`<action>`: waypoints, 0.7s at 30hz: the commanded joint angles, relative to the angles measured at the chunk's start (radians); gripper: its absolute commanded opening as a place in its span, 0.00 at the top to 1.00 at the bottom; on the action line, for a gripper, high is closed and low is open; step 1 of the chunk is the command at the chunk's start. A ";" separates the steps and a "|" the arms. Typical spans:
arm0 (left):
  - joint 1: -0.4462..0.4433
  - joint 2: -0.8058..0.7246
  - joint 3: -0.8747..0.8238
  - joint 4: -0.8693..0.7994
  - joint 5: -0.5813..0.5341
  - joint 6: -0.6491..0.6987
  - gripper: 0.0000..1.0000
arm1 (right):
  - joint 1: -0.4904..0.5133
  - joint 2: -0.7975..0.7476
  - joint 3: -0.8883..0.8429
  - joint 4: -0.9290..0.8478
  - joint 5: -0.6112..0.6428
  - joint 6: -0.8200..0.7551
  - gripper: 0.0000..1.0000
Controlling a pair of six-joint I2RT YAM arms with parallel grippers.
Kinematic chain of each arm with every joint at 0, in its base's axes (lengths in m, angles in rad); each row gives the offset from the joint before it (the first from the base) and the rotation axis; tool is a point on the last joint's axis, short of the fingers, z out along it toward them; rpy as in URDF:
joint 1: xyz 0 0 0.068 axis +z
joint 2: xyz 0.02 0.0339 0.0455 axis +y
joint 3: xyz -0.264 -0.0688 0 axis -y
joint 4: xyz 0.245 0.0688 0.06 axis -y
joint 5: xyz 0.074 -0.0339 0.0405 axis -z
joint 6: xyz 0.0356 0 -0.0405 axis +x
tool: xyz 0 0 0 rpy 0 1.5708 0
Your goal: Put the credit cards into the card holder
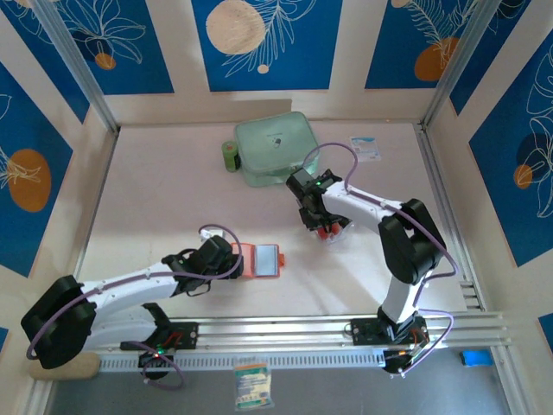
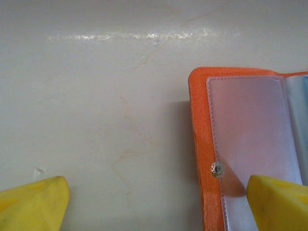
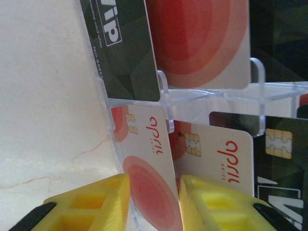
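The right gripper (image 3: 154, 195) stands partly closed astride one of the credit cards (image 3: 147, 159) leaning in the clear rack (image 3: 192, 96); whether its fingers actually pinch the card I cannot tell. The step in hand looks like drawing that card out: squeeze squarely, then lift straight along the slot so the neighbouring cards stay put. The card holder (image 1: 257, 259) lies open beside the left gripper (image 2: 156, 187), whose fingers are spread wide and hold nothing, one tip over the clear pocket (image 2: 250, 134)

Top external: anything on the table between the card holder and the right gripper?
Nothing. In the top view, the table between the open card holder and the right gripper is bare.
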 commanded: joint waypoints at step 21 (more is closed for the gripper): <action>0.009 -0.007 -0.006 0.014 -0.015 -0.003 0.06 | 0.005 0.002 -0.017 0.007 -0.029 -0.008 0.70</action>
